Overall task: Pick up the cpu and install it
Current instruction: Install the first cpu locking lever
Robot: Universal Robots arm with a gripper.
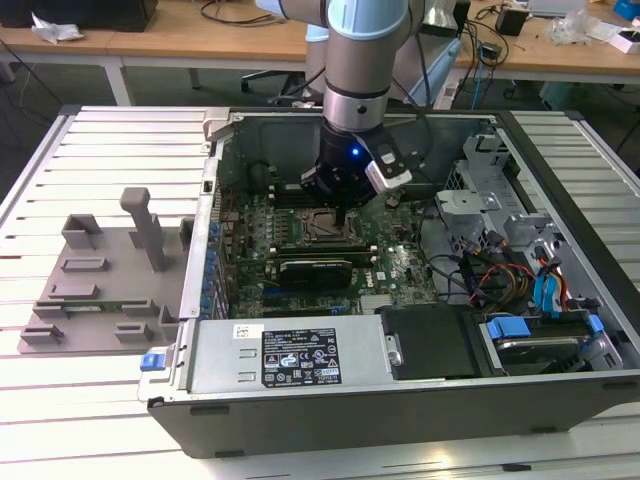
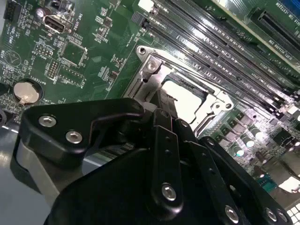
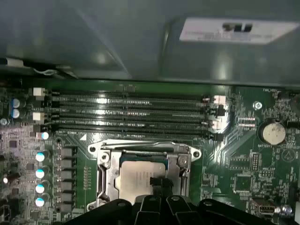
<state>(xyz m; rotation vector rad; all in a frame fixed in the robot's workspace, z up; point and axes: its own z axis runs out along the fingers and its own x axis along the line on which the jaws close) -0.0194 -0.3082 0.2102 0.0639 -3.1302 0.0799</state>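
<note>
Cpu [image 3: 140, 180] is already lying within the socket frame [image 3: 105, 161], installation seemingly nearly complete, while gripper [image 3: 157, 187] is hovering directly above, fingers closed on nothing.

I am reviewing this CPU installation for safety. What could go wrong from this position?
1. The cpu sits inside the socket frame with the claw right at it; if it lies slightly tilted, pressing might harm the contacts.
2. The memory slots run close beside the socket, so a sideways move could strike them.
</note>
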